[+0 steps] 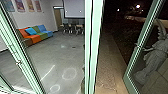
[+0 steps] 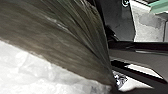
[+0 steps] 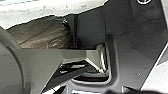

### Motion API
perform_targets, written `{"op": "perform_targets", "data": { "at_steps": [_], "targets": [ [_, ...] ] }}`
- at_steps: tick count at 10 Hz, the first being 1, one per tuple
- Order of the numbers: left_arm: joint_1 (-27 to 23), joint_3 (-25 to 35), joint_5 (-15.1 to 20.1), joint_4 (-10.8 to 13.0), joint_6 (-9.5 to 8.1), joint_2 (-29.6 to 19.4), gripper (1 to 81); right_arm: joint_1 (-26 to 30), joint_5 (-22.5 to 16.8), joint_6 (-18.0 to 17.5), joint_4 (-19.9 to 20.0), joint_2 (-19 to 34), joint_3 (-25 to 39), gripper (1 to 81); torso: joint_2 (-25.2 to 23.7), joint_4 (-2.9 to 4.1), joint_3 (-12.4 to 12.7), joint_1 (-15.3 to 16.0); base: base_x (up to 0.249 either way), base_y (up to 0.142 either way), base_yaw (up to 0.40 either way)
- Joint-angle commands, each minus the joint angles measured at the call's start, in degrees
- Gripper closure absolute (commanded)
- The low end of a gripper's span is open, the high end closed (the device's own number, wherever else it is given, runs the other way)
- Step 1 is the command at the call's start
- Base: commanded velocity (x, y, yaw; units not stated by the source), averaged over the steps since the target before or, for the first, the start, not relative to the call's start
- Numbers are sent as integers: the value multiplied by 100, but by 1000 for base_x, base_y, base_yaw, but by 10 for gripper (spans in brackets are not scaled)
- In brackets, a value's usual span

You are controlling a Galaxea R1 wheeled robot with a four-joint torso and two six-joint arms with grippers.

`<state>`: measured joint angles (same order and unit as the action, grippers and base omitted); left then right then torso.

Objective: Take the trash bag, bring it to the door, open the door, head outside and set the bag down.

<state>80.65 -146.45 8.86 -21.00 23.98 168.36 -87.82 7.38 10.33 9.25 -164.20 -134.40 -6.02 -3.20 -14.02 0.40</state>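
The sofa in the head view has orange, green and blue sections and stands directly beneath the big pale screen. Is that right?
Not its place: the head view shows the sofa farther left, beneath the row of coloured pictures, not beneath the pale screen. The orange, green and blue sections are right.

The trash bag (image 2: 57, 40) is brownish and semi-translucent, its film thin and slightly shiny. In the left wrist view, long folds run along 1 side and draw together toward a narrow end; in the right wrist view it looks rounded and creased. My left gripper carries it.

The door (image 1: 132, 60) is glass in a pale green frame, upright and open, beside a paved path.
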Motion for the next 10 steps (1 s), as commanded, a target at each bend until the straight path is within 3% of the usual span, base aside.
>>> {"op": "perform_targets", "data": {
  "at_steps": [1,5,10],
  "targets": [
    [-247,28,458,35,37,5,811,155,-360,22,-82,33,64,10,0,0,0,0,-111,0,0],
    [-255,19,450,70,37,13,811,155,-360,22,-99,33,56,10,0,0,0,-2,-102,0,0],
    [-255,-33,450,79,28,22,811,155,-360,22,-108,-28,-58,10,-5,0,2,-11,0,0,0]
  ]
}}
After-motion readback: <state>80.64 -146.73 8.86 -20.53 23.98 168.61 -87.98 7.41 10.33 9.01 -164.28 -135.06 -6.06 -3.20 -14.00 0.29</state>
